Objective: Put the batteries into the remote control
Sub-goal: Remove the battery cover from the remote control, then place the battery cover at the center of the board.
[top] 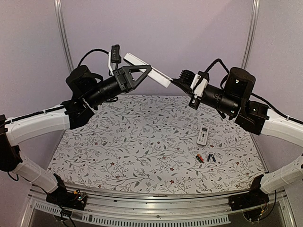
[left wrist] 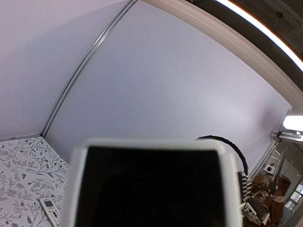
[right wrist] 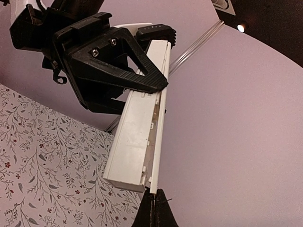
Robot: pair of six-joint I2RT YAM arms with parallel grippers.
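Batteries lie on table; left tool grips remote, right tool fully closed.

In your left wrist view the white remote is only a blurred slab with a dark face. The bottom edge cuts it off, and you can't make out any detail on it. The small remote on the table is clipped there too. The right gripper shows only its tips at the bottom edge of its own view. From above, the batteries are too small for you to count surely or to read their ends.
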